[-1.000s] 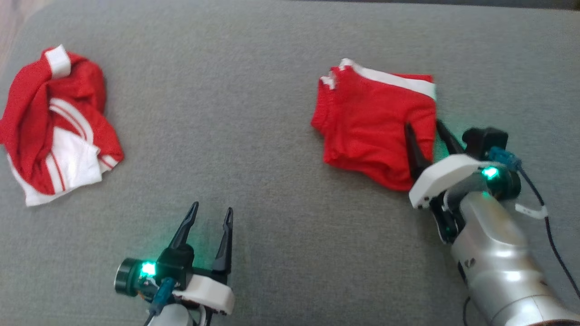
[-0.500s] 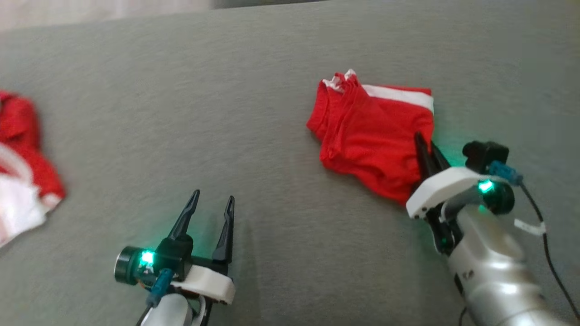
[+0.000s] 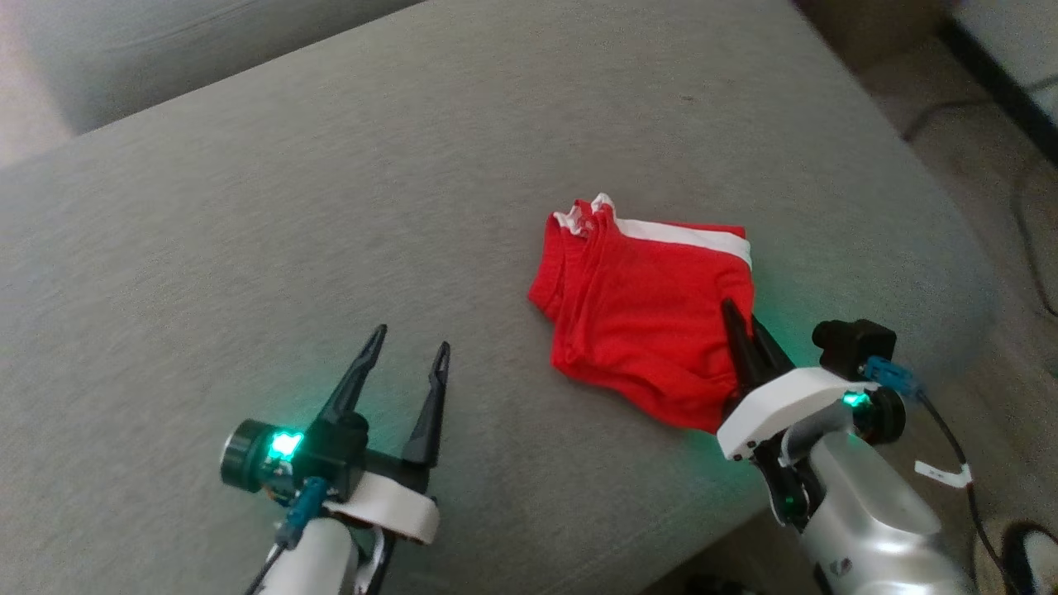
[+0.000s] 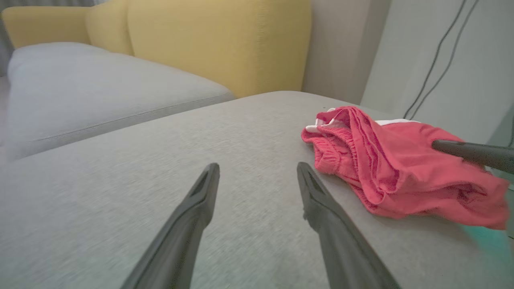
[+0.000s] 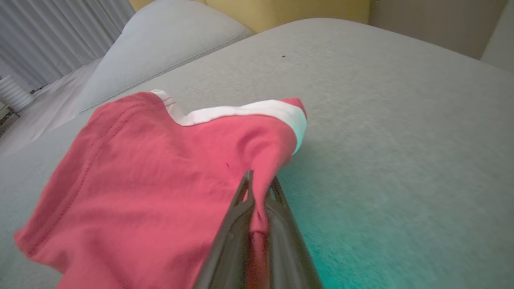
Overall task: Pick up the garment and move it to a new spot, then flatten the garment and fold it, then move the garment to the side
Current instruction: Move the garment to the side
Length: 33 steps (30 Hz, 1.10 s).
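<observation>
Although the right pincer [image 3: 741,317] is clamped tight on the five-o'clock edge of the folded red garment [image 3: 645,322] — lying toward four o'clock on the grey cushion [image 3: 331,207] — the cloth looks light and limp, likely to sag unfolded, while the left pincer [image 3: 412,337] hangs spread, empty.

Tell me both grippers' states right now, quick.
Left gripper: open, holding nothing.
Right gripper: shut on the folded red fabric garment with white trim.

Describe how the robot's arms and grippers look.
The left gripper and right gripper each have two long tapered dark fingers on a white bracket, a green light and blue connector. Forearms are silver; a black cable hangs from the right one.
</observation>
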{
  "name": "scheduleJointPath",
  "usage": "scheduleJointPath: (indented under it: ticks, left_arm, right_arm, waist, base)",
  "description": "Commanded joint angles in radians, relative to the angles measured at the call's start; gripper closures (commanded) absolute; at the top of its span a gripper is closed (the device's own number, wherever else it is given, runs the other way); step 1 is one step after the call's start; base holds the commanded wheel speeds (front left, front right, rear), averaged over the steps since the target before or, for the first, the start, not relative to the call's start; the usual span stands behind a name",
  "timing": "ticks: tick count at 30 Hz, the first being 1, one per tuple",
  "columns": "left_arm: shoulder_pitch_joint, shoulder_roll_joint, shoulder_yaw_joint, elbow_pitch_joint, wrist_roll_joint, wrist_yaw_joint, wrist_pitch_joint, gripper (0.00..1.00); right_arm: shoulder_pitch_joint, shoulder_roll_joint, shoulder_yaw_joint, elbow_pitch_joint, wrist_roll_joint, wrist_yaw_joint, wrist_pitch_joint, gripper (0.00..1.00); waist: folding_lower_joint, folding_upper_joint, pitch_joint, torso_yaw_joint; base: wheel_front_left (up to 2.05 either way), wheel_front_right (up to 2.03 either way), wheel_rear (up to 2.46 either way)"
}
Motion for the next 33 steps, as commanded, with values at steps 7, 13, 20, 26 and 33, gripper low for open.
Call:
scheduleJointPath:
  ticks: [7,13,20,26,33]
  left_arm:
    - [-0.01,0.001,-0.019,-0.016,0.022,-0.016,-0.005,0.0]
    - [-0.004,0.009,-0.031,-0.005,0.029,-0.019,-0.005,0.0]
    - [-0.029,0.023,-0.038,-0.008,0.036,-0.02,-0.005,0.0]
    - [-0.067,0.035,-0.041,-0.013,0.041,-0.019,-0.005,0.0]
    - [-0.095,0.043,-0.021,-0.023,0.028,-0.004,-0.005,0.0]
  right_arm:
    - [-0.002,0.009,0.006,-0.039,-0.036,-0.001,-0.014,1.0]
    - [-0.101,0.005,-0.077,0.0,-0.171,-0.001,-0.014,1.0]
    - [-0.323,-0.118,-0.151,0.122,-0.331,-0.001,0.016,1.0]
    - [-0.479,-0.271,-0.267,0.226,-0.433,-0.001,0.06,1.0]
    - [-0.565,-0.341,-0.448,0.266,-0.543,-0.001,0.042,0.0]
  waist:
    - [0.0,-0.0001,0.024,-0.069]
    - [0.0,-0.0001,0.057,-0.002]
    - [0.0,-0.0001,0.127,0.096]
    - [0.0,-0.0001,0.191,0.168]
    - [0.0,-0.0001,0.228,0.201]
  base:
    - [0.0,0.0,0.0]
    - [0.0,0.0,0.0]
    - [0.0,0.0,0.0]
    - [0.0,0.0,0.0]
    - [0.0,0.0,0.0]
